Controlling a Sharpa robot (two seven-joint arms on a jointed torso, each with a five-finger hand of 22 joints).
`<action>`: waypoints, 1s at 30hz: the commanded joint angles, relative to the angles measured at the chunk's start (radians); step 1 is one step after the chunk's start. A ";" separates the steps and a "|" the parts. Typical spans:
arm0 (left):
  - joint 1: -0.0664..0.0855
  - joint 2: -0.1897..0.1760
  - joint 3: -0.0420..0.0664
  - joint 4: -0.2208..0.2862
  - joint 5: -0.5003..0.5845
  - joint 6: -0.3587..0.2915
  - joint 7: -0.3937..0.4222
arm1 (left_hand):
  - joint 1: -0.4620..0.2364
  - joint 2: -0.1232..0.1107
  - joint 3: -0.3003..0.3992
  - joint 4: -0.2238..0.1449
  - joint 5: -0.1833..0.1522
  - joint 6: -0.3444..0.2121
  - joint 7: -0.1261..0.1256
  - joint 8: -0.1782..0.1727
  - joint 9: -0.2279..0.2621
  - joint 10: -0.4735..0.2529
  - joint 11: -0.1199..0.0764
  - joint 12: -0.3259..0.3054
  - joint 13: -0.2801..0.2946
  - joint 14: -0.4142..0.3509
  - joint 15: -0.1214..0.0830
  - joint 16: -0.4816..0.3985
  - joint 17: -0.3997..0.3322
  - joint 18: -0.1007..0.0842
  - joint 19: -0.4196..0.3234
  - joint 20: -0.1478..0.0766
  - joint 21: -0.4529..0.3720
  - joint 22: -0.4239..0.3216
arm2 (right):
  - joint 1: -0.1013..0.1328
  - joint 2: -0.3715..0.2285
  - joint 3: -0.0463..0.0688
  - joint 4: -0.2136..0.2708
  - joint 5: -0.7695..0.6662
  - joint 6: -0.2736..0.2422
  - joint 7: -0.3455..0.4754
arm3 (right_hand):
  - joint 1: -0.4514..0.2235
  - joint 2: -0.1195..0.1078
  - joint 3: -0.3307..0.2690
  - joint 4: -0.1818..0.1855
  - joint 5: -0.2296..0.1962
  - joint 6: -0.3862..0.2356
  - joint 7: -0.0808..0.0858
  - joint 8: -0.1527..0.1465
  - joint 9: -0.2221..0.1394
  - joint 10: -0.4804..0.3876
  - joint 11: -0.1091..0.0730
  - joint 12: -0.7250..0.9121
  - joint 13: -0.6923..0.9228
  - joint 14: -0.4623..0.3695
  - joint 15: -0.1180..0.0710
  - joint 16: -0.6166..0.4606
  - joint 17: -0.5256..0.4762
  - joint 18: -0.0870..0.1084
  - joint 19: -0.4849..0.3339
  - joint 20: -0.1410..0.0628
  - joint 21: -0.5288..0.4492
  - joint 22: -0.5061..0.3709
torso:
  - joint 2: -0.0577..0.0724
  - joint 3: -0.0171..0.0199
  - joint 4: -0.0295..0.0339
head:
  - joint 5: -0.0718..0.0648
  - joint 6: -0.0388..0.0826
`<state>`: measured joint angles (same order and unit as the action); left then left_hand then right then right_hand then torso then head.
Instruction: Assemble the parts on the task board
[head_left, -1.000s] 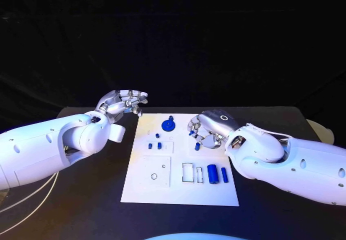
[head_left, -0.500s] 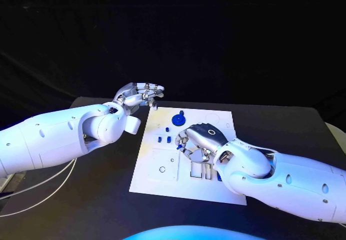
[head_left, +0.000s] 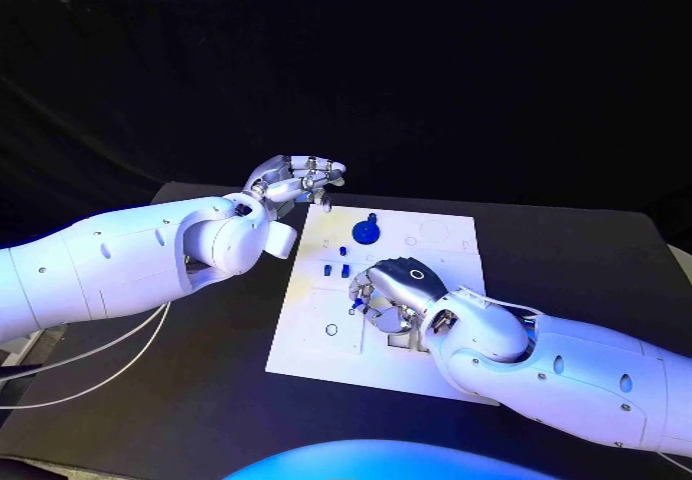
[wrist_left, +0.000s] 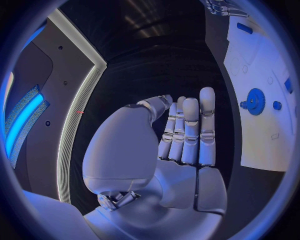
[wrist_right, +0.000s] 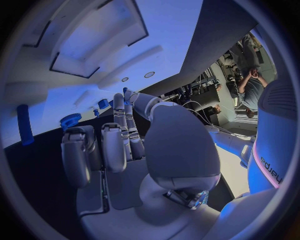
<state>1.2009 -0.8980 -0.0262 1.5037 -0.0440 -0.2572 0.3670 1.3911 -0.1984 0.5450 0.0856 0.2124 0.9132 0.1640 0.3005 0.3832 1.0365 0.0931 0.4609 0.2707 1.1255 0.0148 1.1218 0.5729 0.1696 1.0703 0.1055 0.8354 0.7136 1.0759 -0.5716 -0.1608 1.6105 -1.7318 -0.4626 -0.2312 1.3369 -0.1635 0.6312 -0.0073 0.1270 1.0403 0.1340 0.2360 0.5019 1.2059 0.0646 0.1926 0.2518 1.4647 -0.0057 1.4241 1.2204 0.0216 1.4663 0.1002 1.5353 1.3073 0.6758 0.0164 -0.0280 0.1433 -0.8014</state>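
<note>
While the left robot hand (head_left: 296, 182) hovers empty beyond the task board (head_left: 320, 330) (fingers loosely apart), right robot hand (head_left: 392, 292) curled, seemingly holding a small blue part.

Place: a robot test lab or demo booth.
Evidence: matte black rectangular table (head_left: 216, 330), flat white rectangular task board (head_left: 332, 345), dark backdrop behind it.

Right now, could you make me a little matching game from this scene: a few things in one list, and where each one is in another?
Things:
1. left hand
2. right hand
3. blue gear
4. task board

Places:
A. lying on the black table
B. over the middle of the board
C. raised beyond the board's far left corner
D. on the board's far part

Pairs: 1-C, 2-B, 3-D, 4-A
</note>
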 joint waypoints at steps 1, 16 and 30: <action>0.001 0.003 0.001 0.002 0.006 0.015 0.005 | 0.006 0.002 -0.004 -0.002 0.002 -0.007 0.001 0.000 -0.001 -0.007 -0.002 0.005 0.001 -0.006 0.003 -0.006 -0.002 0.015 0.008 0.000 -0.005 -0.002 | -0.004 0.006 -0.001 -0.008 -0.009 0.029 0.011 | -0.005 0.002 -0.002 0.003 0.005 0.004 -0.002 0.007 0.001 0.000 -0.003 -0.007 -0.001 0.039 -0.009 -0.002 -0.001 -0.011 0.083 -0.008 -0.004 0.241 | 0.000 0.0008 -0.0008 | 0.004 -0.005; 0.001 0.005 0.001 0.004 0.006 0.016 0.003 | 0.006 0.002 -0.004 -0.002 0.002 -0.007 0.001 0.000 -0.001 -0.007 -0.002 0.005 0.001 -0.006 0.003 -0.006 -0.002 0.015 0.008 0.000 -0.005 -0.002 | -0.016 0.022 -0.005 -0.031 -0.016 0.040 0.009 | -0.005 0.002 -0.002 0.004 0.007 0.003 -0.001 0.006 0.001 0.000 -0.003 -0.007 -0.001 0.039 -0.008 -0.002 -0.001 -0.011 0.082 -0.008 -0.005 0.241 | 0.000 0.0007 -0.0009 | 0.008 -0.011; 0.001 0.004 0.001 0.004 0.006 0.020 -0.002 | 0.005 0.002 -0.004 -0.001 0.002 -0.007 0.001 0.000 -0.001 -0.009 -0.002 0.007 0.001 -0.007 0.003 -0.006 -0.002 0.015 0.009 0.000 -0.006 -0.002 | -0.021 0.031 -0.005 -0.042 -0.023 0.037 0.001 | -0.006 0.003 -0.003 0.004 0.008 0.003 -0.001 0.006 0.001 0.000 -0.003 -0.008 -0.001 0.039 -0.008 -0.002 -0.001 -0.011 0.082 -0.008 -0.006 0.240 | 0.000 0.0005 -0.0013 | 0.009 -0.012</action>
<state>1.2011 -0.8955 -0.0263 1.5050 -0.0433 -0.2554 0.3628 1.3911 -0.1985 0.5451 0.0856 0.2123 0.9132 0.1640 0.3005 0.3833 1.0328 0.0894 0.4609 0.2714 1.1255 0.0149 1.1218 0.5717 0.1696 1.0703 0.1054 0.8354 0.7123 1.0570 -0.5415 -0.1649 1.5692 -1.7370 -0.4410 -0.2274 1.3371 -0.1637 0.6301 -0.0083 0.1301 1.0375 0.1304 0.2384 0.5018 1.2059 0.0647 0.1886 0.2515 1.4647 -0.0057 1.4242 1.2205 0.0217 1.4662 0.1002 1.5353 1.3078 0.6759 0.0172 -0.0290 0.1528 -0.8135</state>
